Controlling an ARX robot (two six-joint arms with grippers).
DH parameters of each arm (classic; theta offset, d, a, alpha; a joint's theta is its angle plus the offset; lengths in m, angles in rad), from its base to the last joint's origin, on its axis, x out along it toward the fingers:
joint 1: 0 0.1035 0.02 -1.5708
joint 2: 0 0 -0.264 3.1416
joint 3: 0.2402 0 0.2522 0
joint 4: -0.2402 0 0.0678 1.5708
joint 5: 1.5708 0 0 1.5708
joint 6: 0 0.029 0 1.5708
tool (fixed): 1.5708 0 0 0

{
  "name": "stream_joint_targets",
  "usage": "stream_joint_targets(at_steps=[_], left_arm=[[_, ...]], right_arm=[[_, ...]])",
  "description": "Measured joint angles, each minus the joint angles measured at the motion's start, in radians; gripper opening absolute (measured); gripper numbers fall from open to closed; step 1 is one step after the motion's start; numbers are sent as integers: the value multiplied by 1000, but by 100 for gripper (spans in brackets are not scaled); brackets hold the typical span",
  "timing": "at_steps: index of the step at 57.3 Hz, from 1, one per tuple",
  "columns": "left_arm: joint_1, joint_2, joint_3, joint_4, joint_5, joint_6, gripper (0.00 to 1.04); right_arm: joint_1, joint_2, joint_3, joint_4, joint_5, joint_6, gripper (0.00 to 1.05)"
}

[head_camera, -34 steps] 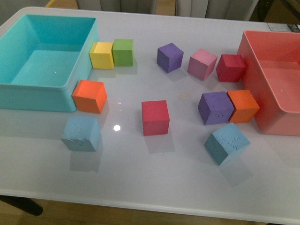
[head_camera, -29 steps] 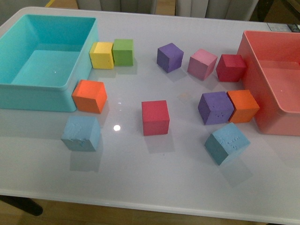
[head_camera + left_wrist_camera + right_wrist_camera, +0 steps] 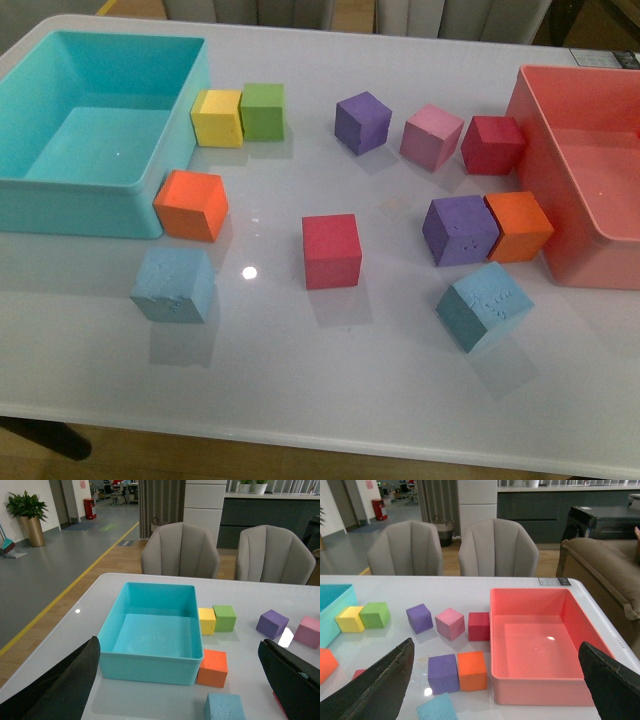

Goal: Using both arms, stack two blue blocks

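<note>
In the front view no arm shows, and the two blue blocks lie well apart on the white table (image 3: 300,370), so I judge that the stacking is not yet begun and the step in hand is the approach.

The left blue block (image 3: 174,284) sits in the lower left of the frame, just below the orange cube (image 3: 190,205) and near the corner of the teal bin (image 3: 100,210). It is pale blue foam with faint pressed marks on its top. The right blue block (image 3: 484,305) sits in the lower right, below the purple cube (image 3: 459,230). It looks a little darker and is turned at an angle.

The left gripper (image 3: 178,647) has its jaws spread wide, with nothing between them. The right gripper (image 3: 496,647) is spread in the same way.

Next, each arm probably needs to come down over its own block. The right wrist should turn to match the rotated cube.
</note>
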Motion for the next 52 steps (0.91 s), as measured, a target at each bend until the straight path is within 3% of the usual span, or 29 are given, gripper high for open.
stream_joint_targets(at_steps=[3,9,13,26,34,43,52], left_arm=[[0,0,0,0,0,0,96],[0,0,0,0,0,0,96],[0,0,0,0,0,0,96],[0,0,0,0,0,0,96],[0,0,0,0,0,0,96],[0,0,0,0,0,0,96],[0,0,0,0,0,0,96]], right_arm=[[0,2,1,-2,0,-2,96],[0,230,127,-299,8,-66,96],[3,369,132,-291,20,-101,96],[68,861,120,135,85,-195,96],[148,1328,174,433,72,-233,96],[182,1657,310,548,55,-243,96],[227,1867,440,570,74,-244,96]])
